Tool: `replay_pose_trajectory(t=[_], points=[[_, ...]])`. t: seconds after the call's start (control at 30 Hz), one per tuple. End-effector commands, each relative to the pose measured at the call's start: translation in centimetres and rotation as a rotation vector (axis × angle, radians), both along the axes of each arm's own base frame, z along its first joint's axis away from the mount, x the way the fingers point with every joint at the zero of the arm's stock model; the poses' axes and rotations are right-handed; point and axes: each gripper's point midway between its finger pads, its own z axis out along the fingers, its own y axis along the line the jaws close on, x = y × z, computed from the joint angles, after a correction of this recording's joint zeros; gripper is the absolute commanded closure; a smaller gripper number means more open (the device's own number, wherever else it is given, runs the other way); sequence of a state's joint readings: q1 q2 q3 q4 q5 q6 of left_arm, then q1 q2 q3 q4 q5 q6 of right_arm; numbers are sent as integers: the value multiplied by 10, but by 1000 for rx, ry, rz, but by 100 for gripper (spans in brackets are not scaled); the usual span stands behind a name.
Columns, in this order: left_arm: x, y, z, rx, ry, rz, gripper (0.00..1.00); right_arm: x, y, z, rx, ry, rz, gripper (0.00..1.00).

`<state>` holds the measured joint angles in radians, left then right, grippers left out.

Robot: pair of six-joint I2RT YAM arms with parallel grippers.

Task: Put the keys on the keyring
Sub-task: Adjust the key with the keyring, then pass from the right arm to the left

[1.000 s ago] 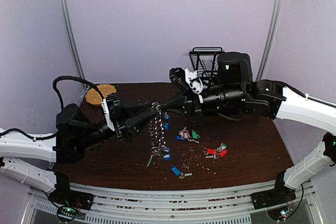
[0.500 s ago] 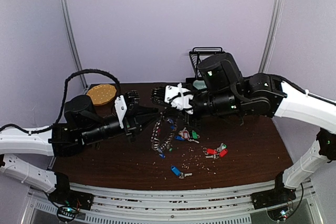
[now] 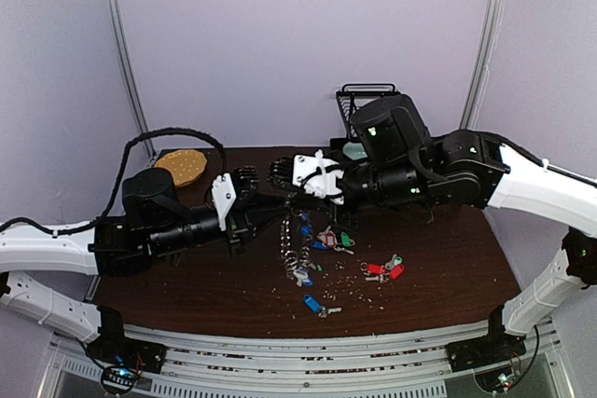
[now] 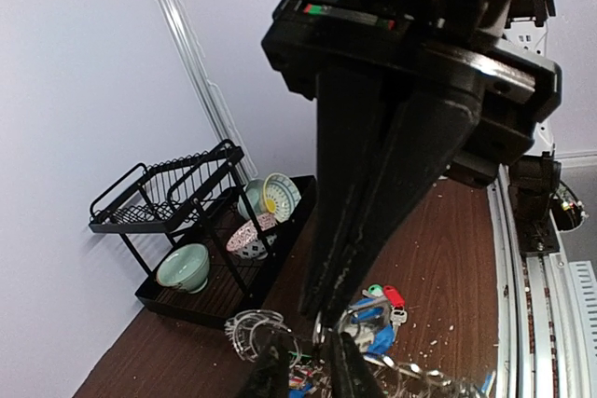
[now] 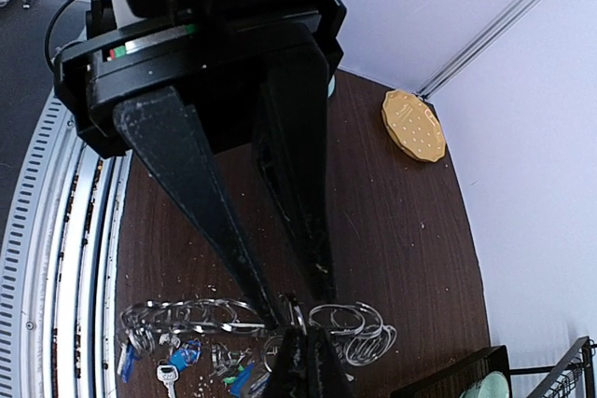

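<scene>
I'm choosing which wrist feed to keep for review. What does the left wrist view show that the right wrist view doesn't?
Only the left wrist view: the whole black dish rack with its bowls, and a red key tag. Only the right wrist view: the tan round disc by the wall; of the rack it catches just a corner. Both: the keyring of linked silver rings, gripped by the left claw and the right claw, blue key tags, and the brown table.

— What sort of place is this?
— A robot lab cell: bare lilac walls (image 3: 280, 44), metal frame posts (image 3: 123, 44), and a slotted aluminium rail (image 3: 308, 361) along the bench's (image 3: 448, 272) near edge.
</scene>
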<state>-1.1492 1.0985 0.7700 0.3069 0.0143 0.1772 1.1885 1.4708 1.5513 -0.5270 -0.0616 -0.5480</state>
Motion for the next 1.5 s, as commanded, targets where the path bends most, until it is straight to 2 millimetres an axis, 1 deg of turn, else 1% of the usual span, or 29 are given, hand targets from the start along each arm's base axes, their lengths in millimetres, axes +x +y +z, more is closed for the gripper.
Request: replay_pose_trajectory(t=[0.0,0.03,0.13,0.27,0.3,0.37,0.4,0.47,0.57,0.67,0.73,0.9,1.07,1.13,1.17,1.2,1.27,1.37,1.47], points=[[-2,-2,10,-2,-17,-12,83,-7,6,31,103,-19,32,100],[-2,-3,9,2,-16,-11,85,-7,7,31,106,-20,33,100],[-5,-1,13,-13,-20,-24,100,-8,8,29,100,-15,43,100],[-7,5,20,-58,-39,-20,100,-11,9,28,107,-6,59,100],[-8,7,21,-71,-44,-21,100,-12,8,27,113,0,59,97],[-11,12,30,-124,-66,-25,100,-8,5,25,131,22,45,76],[-12,15,32,-141,-73,-25,100,-6,3,24,144,45,45,73],[-14,17,35,-159,-87,-26,100,0,-5,21,188,113,57,70],[-14,16,37,-163,-105,-29,100,-13,-6,17,246,185,139,68],[-20,14,38,-161,-121,-61,100,-12,-2,12,274,215,134,69],[-22,13,40,-167,-125,-68,100,-10,1,11,292,208,131,71],[-25,12,40,-169,-131,-81,100,-11,7,6,286,227,156,74],[-30,12,41,-174,-145,-106,100,-11,9,4,284,234,163,94],[-37,14,47,-204,-165,-131,100,-10,9,-1,269,237,157,99],[-42,17,53,-234,-185,-151,100,-10,9,-4,262,237,155,99],[-48,18,57,-255,-205,-182,100,-10,9,-5,254,238,157,100],[-57,20,62,-292,-237,-220,100,-11,10,-5,251,242,167,97],[-61,22,65,-339,-261,-237,100,-20,12,-1,264,249,223,94],[-65,20,70,-373,-274,-267,100,-24,17,1,285,261,260,90]])
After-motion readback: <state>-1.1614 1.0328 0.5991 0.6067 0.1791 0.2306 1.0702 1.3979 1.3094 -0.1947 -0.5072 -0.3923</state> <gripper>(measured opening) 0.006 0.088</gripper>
